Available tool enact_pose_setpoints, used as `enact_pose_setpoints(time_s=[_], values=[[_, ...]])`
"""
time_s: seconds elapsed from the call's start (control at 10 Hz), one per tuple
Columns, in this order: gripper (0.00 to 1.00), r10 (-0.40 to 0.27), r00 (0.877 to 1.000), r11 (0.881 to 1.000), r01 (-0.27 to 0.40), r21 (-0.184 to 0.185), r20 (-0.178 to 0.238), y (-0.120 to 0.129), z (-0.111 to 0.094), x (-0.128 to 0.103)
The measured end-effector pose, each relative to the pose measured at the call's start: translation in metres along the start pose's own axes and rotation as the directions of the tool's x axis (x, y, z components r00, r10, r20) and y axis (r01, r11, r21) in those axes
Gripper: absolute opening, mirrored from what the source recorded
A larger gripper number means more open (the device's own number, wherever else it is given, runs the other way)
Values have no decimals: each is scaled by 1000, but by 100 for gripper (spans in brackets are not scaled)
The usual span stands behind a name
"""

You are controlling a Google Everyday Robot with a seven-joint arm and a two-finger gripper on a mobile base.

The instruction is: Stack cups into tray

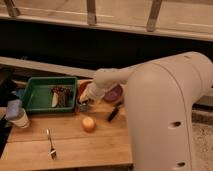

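The green tray sits at the back left of the wooden table. A dark shiny object and a pale yellowish piece lie inside it. I cannot tell what the dark one is. My gripper is low over the table just right of the tray's right wall, in front of the red bowl. A small dark, bluish thing shows at its tip; it is the metal cup, but the wrist hides most of it.
A purple bowl sits right of the red bowl. A black utensil, an orange fruit and a fork lie on the table. A white cup with a blue item on top stands at the left edge. My arm's white body fills the right.
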Motion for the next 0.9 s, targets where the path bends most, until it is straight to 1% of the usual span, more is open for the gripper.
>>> enact_pose_setpoints(time_s=[0.4, 0.6, 0.7, 0.9], values=[[60, 29, 999, 999, -29, -17, -28, -12, 23, 2], [60, 36, 999, 999, -37, -26, -32, -15, 28, -1], [56, 37, 999, 999, -38, -30, -33, -16, 30, -3], [35, 29, 999, 999, -30, -37, -39, -13, 35, -8]])
